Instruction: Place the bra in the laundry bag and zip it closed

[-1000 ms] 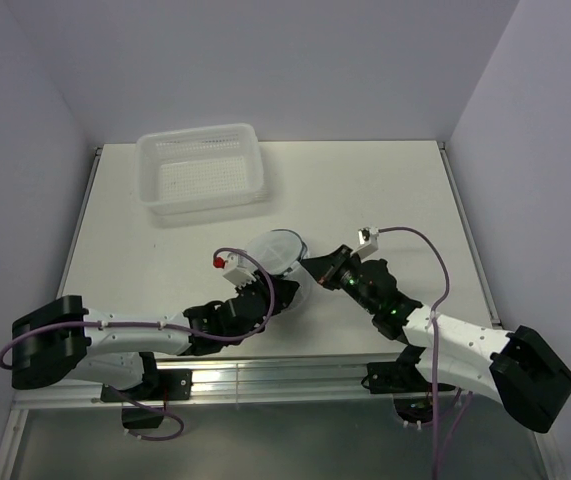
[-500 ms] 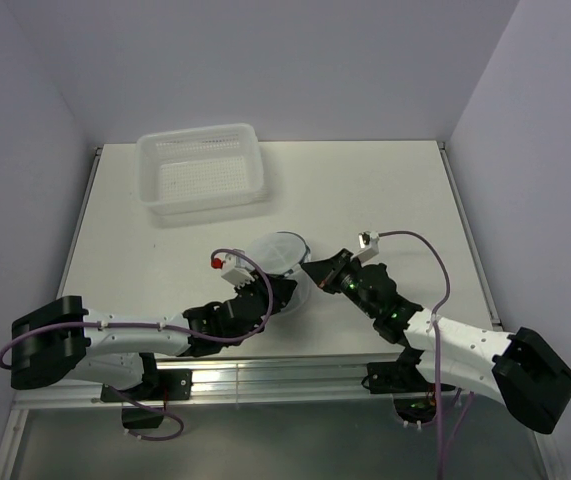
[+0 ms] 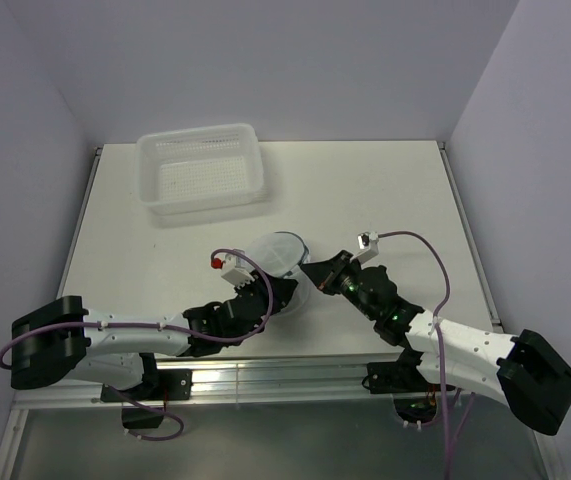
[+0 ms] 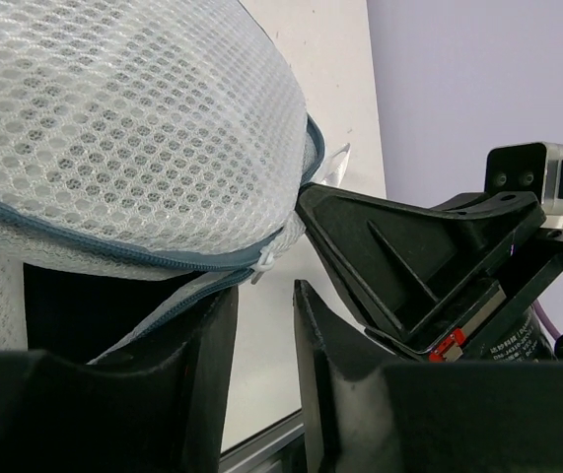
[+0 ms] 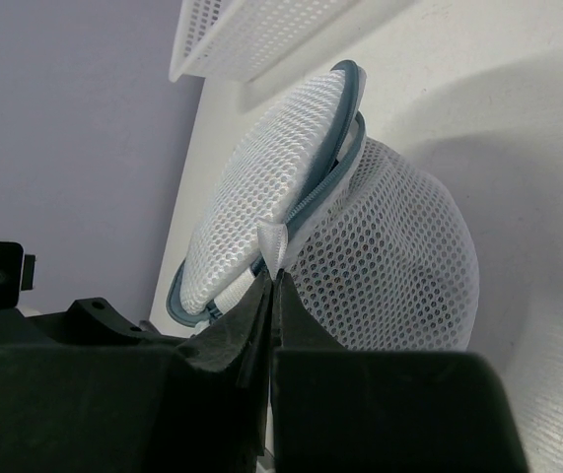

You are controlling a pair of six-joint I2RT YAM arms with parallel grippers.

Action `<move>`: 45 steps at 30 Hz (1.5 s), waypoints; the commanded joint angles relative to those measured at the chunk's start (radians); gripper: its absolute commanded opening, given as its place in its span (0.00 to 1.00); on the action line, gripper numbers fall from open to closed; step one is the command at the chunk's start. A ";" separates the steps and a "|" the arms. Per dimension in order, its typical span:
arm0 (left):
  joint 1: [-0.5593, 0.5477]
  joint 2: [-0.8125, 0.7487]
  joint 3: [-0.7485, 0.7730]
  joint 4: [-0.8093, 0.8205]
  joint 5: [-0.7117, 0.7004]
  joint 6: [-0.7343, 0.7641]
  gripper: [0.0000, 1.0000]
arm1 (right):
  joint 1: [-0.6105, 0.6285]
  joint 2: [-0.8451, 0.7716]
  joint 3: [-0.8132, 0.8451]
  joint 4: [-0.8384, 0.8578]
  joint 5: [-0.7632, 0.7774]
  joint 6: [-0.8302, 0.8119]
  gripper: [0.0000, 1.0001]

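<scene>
Zipping step in hand, judged from the seam: the laundry bag (image 3: pixel 283 252) sits on the counter (image 3: pixel 385 190) near its middle, between the two arms; its grey-blue zipper (image 4: pixel 113 244) gapes along the lower stretch in the left wrist view. The bra is not plainly seen; a dark patch under that gap may be it, though this cannot be told. Right end effector (image 5: pixel 272 281): fingers pressed together, pinching the bag's small white tab (image 5: pixel 273 239). Left end effector (image 4: pixel 264 307): fingers a little spread, nothing between them, just below the white zipper pull (image 4: pixel 264 262). Pose: both forearms lie low over the counter and converge on the bag, left from the near left, right from the near right. The next move probably calls for the left fingers to close on the pull and draw it along the rim, the right pinch bracing the bag.
</scene>
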 commanded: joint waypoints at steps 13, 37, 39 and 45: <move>0.006 -0.040 0.020 0.067 0.016 -0.013 0.52 | 0.023 -0.013 0.005 0.010 0.047 -0.036 0.00; 0.026 0.002 0.051 0.021 0.057 -0.023 0.36 | 0.043 -0.075 0.002 -0.039 0.096 -0.081 0.00; 0.020 -0.009 0.045 0.015 0.054 -0.025 0.39 | 0.043 -0.072 0.008 -0.039 0.102 -0.081 0.00; -0.020 -0.034 0.049 -0.054 0.022 -0.024 0.46 | 0.043 -0.038 0.034 -0.047 0.111 -0.088 0.00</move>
